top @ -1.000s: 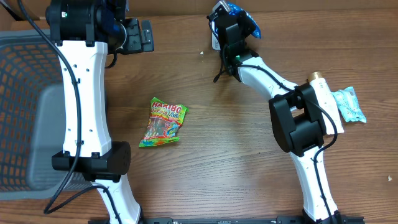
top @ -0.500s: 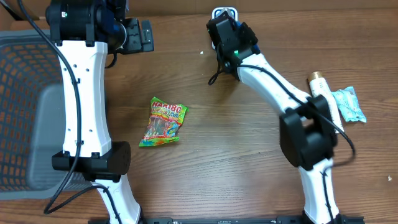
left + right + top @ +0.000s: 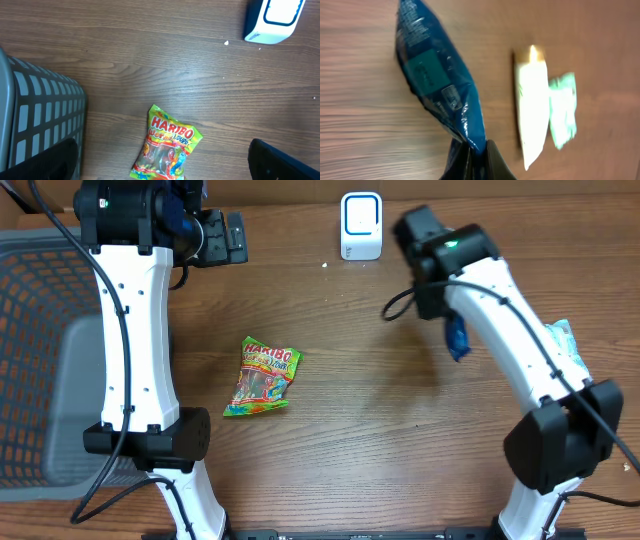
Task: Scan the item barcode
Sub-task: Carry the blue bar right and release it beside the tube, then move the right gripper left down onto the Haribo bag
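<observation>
Just right of the scanner (image 3: 360,225) and a little nearer my side of the table (image 3: 350,440), the right gripper (image 3: 452,318) is pressed together on the top edge of a blue packet (image 3: 456,338), which hangs from it above the wood. On the right wrist view the two fingers (image 3: 495,162) pinch the crimped seam, and the packet (image 3: 437,87) shows a teal panel of print; I can't make out a barcode on it because the frame is blurred. Further right of the scanner, past the packet, a white tube (image 3: 532,107) with a gold cap lies touching a small teal packet (image 3: 563,110). The scanner stands at the far edge of the table, its blue-ringed face up, well apart from the blue packet. Left of the scanner, the left gripper (image 3: 232,237) is spread wide with nothing between its fingers (image 3: 285,162). Nearer than the scanner and to its left, a Haribo bag (image 3: 262,376) lies flat on the wood, and further left again is a grey basket (image 3: 30,330).
</observation>
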Robot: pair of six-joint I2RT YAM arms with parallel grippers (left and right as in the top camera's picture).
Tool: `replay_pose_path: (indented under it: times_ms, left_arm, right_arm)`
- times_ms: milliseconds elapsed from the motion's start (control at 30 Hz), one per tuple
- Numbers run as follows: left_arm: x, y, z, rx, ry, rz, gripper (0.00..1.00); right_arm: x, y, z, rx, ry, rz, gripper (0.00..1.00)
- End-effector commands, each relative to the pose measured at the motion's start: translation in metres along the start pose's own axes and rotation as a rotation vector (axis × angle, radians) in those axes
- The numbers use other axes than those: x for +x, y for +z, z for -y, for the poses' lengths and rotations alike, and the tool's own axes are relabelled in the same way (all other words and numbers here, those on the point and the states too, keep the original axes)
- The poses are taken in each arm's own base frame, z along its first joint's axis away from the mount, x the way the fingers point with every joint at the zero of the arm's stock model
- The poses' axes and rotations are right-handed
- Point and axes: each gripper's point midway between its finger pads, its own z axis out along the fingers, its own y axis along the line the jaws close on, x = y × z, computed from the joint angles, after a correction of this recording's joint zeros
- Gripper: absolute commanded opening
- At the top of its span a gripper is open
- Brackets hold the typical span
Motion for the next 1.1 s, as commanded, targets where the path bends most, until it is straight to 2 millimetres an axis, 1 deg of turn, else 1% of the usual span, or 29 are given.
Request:
replay_pose_path:
  times_ms: [0,67,200,233,267,300,367,433,500,567,633,667,767,833,867,900,967,1067]
  left_arm:
    - [0.000,0.005,0.004,0.009,-0.009,-0.012,0.99]
    - [0.000,0.005,0.004,0.009,-0.009,-0.012,1.00]
    - [0.000,0.005,0.004,0.009,-0.009,-0.012,1.00]
    - [0.000,0.005,0.004,0.009,-0.009,-0.012,1.00]
    - [0.000,0.005,0.004,0.009,-0.009,-0.012,0.99]
    - [0.000,0.005,0.004,0.009,-0.009,-0.012,0.99]
    - [0.000,0.005,0.004,0.009,-0.009,-0.012,1.00]
    - [0.000,0.005,0.004,0.009,-0.009,-0.012,1.00]
    - [0.000,0.005,0.004,0.009,-0.009,-0.012,1.00]
    - [0.000,0.005,0.004,0.009,-0.009,-0.012,0.99]
    - [0.000,0.005,0.004,0.009,-0.009,-0.012,1.00]
    - [0.000,0.005,0.004,0.009,-0.009,-0.012,1.00]
    - [0.000,0.005,0.004,0.009,-0.009,-0.012,1.00]
    - [0.000,0.005,0.004,0.009,-0.009,-0.012,1.00]
    - [0.000,0.005,0.004,0.009,-0.009,-0.012,1.00]
    - [0.000,0.005,0.004,0.009,-0.009,-0.012,0.99]
    - [0.000,0.005,0.004,0.009,-0.009,-0.012,0.99]
    - [0.000,0.005,0.004,0.009,-0.009,-0.012,1.00]
  right_arm:
    - [0.025,0.039,0.022,0.028,0.122,-0.120,0.04]
    - [0.041,0.063,0.034,0.047,0.150,-0.177,0.04]
    - [0.060,0.098,0.051,0.064,0.198,-0.228,0.04]
    - [0.062,0.104,0.054,0.066,0.213,-0.230,0.07]
    - [0.063,0.109,0.057,0.066,0.228,-0.227,0.22]
    - [0.062,0.113,0.060,0.067,0.245,-0.221,0.44]
    - [0.058,0.116,0.064,0.061,0.270,-0.206,0.67]
    - [0.052,0.116,0.065,0.055,0.281,-0.185,0.78]
    - [0.044,0.112,0.061,0.024,0.275,-0.166,0.83]
    - [0.028,0.097,0.046,-0.085,0.258,-0.141,0.86]
    - [0.015,0.083,0.033,-0.176,0.266,-0.120,0.86]
    - [0.006,0.071,0.022,-0.254,0.265,-0.105,0.86]
    - [-0.020,0.031,-0.026,-0.549,0.254,-0.051,0.84]
    - [-0.037,-0.003,-0.070,-0.807,0.214,-0.002,0.80]
    - [-0.042,-0.018,-0.087,-0.905,0.191,0.017,0.78]
    - [-0.044,-0.026,-0.100,-0.957,0.180,0.023,0.78]
    - [-0.042,-0.032,-0.123,-0.982,0.207,0.001,0.77]
    - [-0.028,-0.036,-0.158,-0.996,0.188,-0.048,0.77]
